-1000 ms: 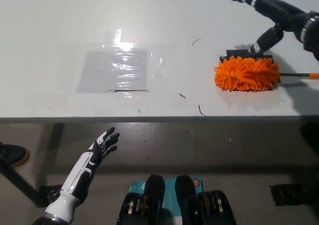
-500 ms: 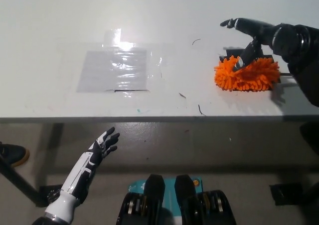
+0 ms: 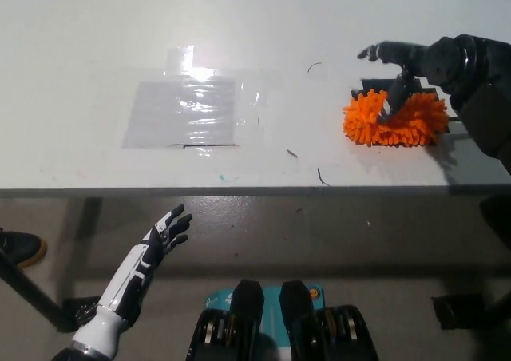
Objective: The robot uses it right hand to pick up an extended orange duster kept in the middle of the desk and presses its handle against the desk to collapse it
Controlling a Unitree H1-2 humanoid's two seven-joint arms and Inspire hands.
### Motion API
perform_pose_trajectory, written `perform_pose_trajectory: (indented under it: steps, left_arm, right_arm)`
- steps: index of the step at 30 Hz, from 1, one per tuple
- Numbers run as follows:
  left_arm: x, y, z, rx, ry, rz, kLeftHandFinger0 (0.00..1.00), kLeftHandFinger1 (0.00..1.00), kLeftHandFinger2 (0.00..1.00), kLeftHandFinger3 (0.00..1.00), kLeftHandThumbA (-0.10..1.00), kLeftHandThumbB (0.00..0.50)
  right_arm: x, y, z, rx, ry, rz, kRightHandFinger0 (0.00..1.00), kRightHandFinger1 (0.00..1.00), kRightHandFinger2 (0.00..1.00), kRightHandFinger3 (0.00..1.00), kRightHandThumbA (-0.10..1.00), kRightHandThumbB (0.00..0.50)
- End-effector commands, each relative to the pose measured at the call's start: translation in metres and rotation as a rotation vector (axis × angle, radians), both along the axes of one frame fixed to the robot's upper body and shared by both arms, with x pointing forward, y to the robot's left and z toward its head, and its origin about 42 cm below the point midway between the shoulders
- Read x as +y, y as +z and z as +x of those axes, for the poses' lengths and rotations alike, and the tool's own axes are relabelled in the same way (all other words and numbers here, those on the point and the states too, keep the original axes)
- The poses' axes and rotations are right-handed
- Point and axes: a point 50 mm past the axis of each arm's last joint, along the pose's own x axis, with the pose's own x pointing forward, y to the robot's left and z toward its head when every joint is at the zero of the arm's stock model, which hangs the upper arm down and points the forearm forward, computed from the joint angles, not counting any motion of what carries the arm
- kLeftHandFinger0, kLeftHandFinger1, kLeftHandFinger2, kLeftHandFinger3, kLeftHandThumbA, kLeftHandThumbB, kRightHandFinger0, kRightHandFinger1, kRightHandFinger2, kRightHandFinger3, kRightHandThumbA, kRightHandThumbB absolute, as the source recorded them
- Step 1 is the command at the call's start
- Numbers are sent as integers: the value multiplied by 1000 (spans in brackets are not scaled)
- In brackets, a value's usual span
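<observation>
The orange duster [image 3: 393, 120] lies on the white desk [image 3: 263, 25] at the right, its fluffy head on a small black patch. My black right hand [image 3: 403, 65] hovers open just over the head's far side, fingers spread, one finger reaching down onto the orange fibres. My right arm covers the duster's thin handle, which runs off to the right. My white left hand [image 3: 156, 245] rests open below the desk's front edge at lower left.
A clear plastic sheet [image 3: 185, 109] is taped flat on the desk left of centre. A few dark marks dot the desk between the sheet and the duster. A dark shoe [image 3: 20, 247] shows on the floor at far left.
My right hand and arm have swung left and down over the duster, now covering its handle. The duster and left hand have stayed put.
</observation>
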Motion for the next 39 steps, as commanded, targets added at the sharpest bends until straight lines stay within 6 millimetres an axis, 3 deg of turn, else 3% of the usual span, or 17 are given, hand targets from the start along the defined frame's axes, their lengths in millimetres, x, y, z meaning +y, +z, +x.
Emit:
perform_pose_trajectory:
  steps: [1,7,14,19,23,26,27,28,29,32,33,34,35,36,37,38,39]
  left_arm:
    - [1,10,0,-59,-6,11,1000,1000,1000,1000,1000,166]
    - [2,10,0,-65,-7,20,1000,1000,1000,1000,1000,166]
    - [2,12,3,-74,-7,57,1000,1000,1000,1000,1000,222]
    - [2,11,4,-78,-12,61,1000,1000,1000,1000,1000,208]
    - [2,12,5,-73,-9,63,1000,1000,1000,1000,1000,213]
    - [2,12,5,-73,-8,63,1000,1000,1000,1000,1000,214]
    - [2,14,7,-77,-10,60,1000,1000,1000,1000,1000,210]
    - [2,15,8,-72,-7,55,1000,1000,1000,1000,1000,219]
    - [2,15,9,-72,-5,55,1000,1000,1000,1000,1000,221]
    - [2,15,9,-72,-5,55,1000,1000,1000,1000,1000,222]
    - [1,14,10,-78,-9,62,1000,1000,1000,1000,1000,218]
    - [1,14,10,-81,-9,65,1000,1000,1000,1000,1000,217]
    - [1,14,10,-79,-10,60,1000,1000,1000,1000,1000,216]
    - [2,14,9,-78,-12,59,1000,1000,1000,1000,1000,216]
    - [2,14,9,-75,-12,54,1000,1000,1000,1000,1000,214]
    - [2,15,9,-78,-12,55,1000,1000,1000,1000,1000,207]
    - [2,15,9,-76,-12,54,1000,1000,1000,1000,1000,204]
  right_arm:
    - [16,46,9,-96,62,-25,1000,1000,1000,1000,1000,427]
    - [16,39,12,-63,16,-40,1000,1000,1000,1000,1000,445]
    - [10,29,13,16,-8,-20,1000,1000,1000,1000,1000,469]
    - [10,21,13,82,4,-30,1000,1000,1000,1000,1000,447]
    - [3,2,10,125,-34,-178,1000,1000,1000,1000,1000,325]
    - [3,2,11,125,-34,-180,1000,1000,1000,1000,1000,323]
    - [-3,1,12,64,-121,-97,711,459,482,1000,260,331]
    - [-4,3,14,-1,-77,-145,38,180,386,828,-85,255]
    - [-4,4,14,-52,-49,-180,129,426,584,645,-99,229]
    - [-4,4,15,-62,-45,-184,288,702,683,481,-100,180]
    - [-5,8,16,-143,-55,-175,690,1000,981,942,-100,114]
    - [-6,9,16,-169,-53,-161,738,989,922,972,-100,116]
    - [-7,9,17,-203,-45,-158,586,754,615,625,-100,106]
    - [-7,10,17,-215,-44,-150,469,661,612,616,-100,95]
    - [-7,11,17,-227,-45,-132,220,565,568,528,-100,91]
    - [-8,12,17,-247,-50,-110,306,740,824,688,-100,122]
    - [-9,13,17,-252,-54,-101,319,800,981,827,-100,126]
